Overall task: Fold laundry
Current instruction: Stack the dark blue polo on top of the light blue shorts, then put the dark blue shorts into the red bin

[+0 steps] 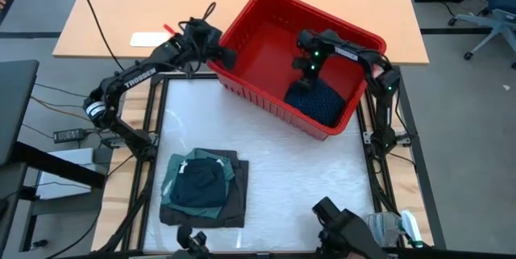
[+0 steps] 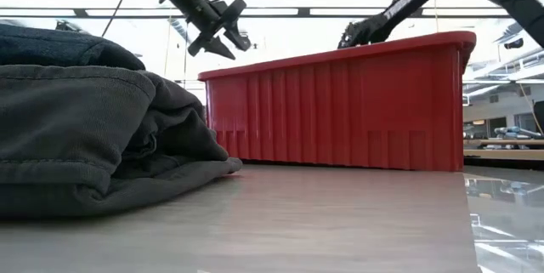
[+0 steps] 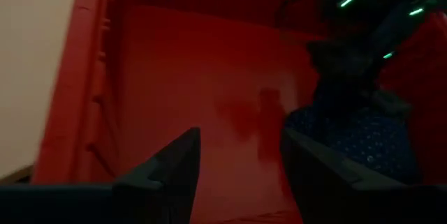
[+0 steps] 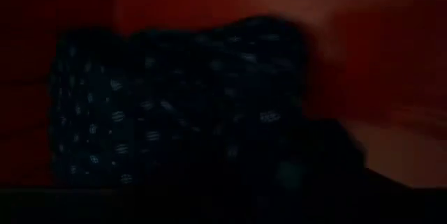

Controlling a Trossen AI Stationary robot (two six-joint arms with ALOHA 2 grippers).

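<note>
High view: right claw (image 1: 309,72) over navy garment (image 1: 317,101) (basket)

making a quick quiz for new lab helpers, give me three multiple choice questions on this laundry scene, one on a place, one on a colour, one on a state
1. Where is the navy dotted garment?
A. on the folded stack
B. inside the basket
C. on the floor

2. What colour is the basket?
A. red
B. blue
C. white

3. How are the left gripper fingers?
A. shut on a shirt
B. open and empty
C. shut on the basket rim

Answers:
1 B, the high view shows it in the basket's corner, under the right gripper.
2 A, its walls are red in every view.
3 B, the low view shows spread fingers holding nothing, above the basket's edge; the folded stack sits apart on the table.
</note>
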